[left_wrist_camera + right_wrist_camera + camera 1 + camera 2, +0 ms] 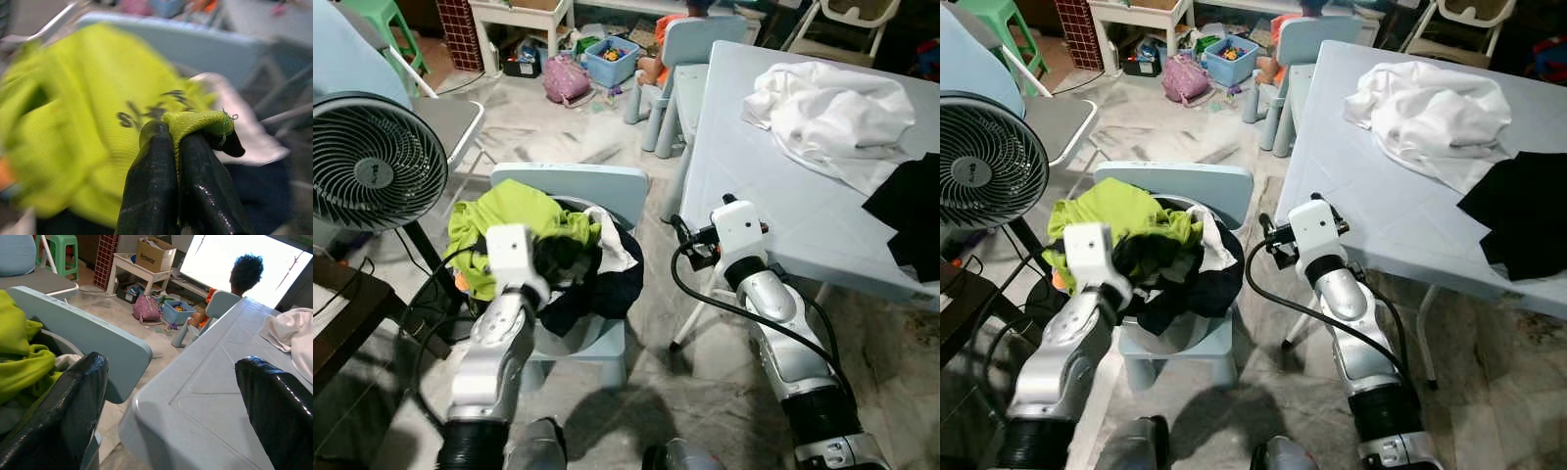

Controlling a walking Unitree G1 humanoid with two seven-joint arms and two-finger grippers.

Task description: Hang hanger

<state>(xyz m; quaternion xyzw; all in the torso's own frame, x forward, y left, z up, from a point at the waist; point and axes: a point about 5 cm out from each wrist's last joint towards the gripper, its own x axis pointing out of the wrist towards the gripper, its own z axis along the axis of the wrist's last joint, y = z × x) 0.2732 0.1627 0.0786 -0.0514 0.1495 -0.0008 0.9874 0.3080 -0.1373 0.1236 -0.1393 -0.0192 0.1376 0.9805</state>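
A lime-green garment (509,220) lies on top of a heap of dark and white clothes in a basket (625,257) that stands on a small pale-blue chair (592,183). My left gripper (188,129) is shut on a fold of this green garment (83,122), at the top of the heap. To the right, my right gripper (692,245) hovers beside the near corner of the pale-blue table (783,186). Its fingers (73,401) are wide open with nothing between them. I see no hanger.
A white cloth (832,108) and a black cloth (911,211) lie on the table. A standing fan (372,162) is close on the left, with a dark bench (342,313) below it. A person (247,271) sits at a small chair (690,59) beyond the table. Toys and bins clutter the far floor.
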